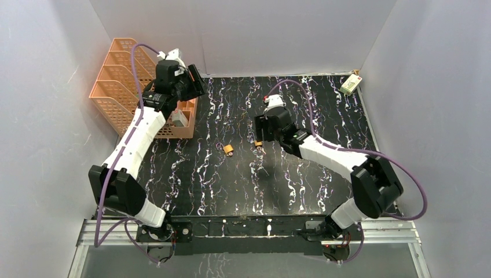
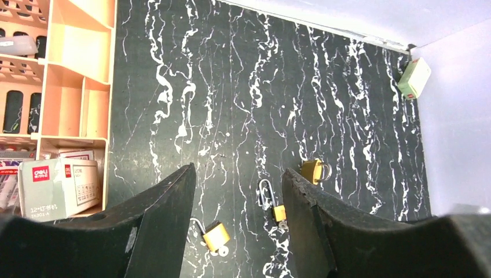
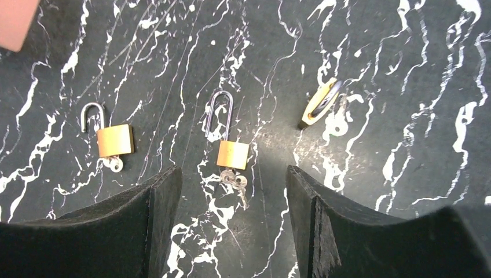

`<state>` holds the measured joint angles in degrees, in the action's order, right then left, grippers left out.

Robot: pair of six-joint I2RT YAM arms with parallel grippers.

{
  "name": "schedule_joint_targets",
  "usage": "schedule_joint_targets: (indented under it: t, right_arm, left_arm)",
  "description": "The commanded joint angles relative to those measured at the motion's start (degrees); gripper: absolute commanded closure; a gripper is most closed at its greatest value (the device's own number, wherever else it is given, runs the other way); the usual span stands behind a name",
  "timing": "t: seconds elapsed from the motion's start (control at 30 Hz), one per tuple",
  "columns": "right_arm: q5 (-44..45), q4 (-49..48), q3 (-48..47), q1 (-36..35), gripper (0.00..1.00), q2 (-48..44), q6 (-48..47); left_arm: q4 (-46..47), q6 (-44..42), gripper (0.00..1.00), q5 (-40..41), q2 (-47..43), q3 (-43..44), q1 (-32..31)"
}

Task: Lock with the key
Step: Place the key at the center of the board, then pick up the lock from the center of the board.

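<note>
The left gripper (image 2: 238, 188), near the orange plastic desk organiser (image 2: 75, 69), stands wide and empty. On the black white-veined table (image 3: 405, 191) lie 3 brass padlocks. The left padlock (image 3: 114, 140) has its shackle hooked open and a silver key (image 3: 116, 164) in its base. The middle padlock (image 3: 233, 154), with its keys (image 3: 234, 180) inserted, looks unseated too. The right padlock (image 3: 320, 103) lies on edge, unreadable. The right gripper (image 3: 231, 191) hovers wide over the middle one, holding nothing. Locking seems wholly ahead.

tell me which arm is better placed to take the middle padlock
Right: the right tool hangs open directly over the middle padlock and its key; the left tool sits back by the rack.
</note>
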<state>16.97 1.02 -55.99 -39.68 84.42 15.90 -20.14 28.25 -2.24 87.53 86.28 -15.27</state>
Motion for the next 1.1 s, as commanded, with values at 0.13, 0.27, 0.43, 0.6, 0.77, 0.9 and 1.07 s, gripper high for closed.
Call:
schedule_joint_targets:
  t: [0.13,0.27,0.43,0.6,0.77,0.9,1.07]
  right_arm:
    - [-2.2,2.6,-5.4,-1.7,0.27,8.5,5.0]
    - [-1.0,3.7,-7.4,-3.6,0.28,12.6,5.0]
    - [-0.2,4.4,-9.4,-4.4,0.29,16.8,5.3]
    - [1.0,6.3,-11.7,-4.5,0.30,19.8,5.4]
    - [3.0,7.0,-12.3,-4.4,0.31,20.8,5.3]
    - [3.1,6.2,-12.5,-4.4,0.32,21.8,4.9]
    - [2.4,5.4,-12.6,-4.4,0.36,22.8,4.9]
  left_arm:
    - [11.3,0.5,0.40,-5.4,-9.3,-10.3,1.0]
    - [10.6,-0.8,0.39,-7.5,-9.3,-10.1,1.5]
    - [10.8,-1.3,0.39,-10.3,-8.1,-9.7,1.8]
    - [11.9,-1.7,0.39,-12.3,-7.3,-9.9,2.0]
    - [12.6,-1.9,0.39,-12.8,-7.1,-10.1,2.3]
    - [13.1,-1.8,0.39,-13.4,-6.6,-10.4,2.5]
    - [13.0,-2.0,0.39,-14.0,-6.1,-10.3,2.8]
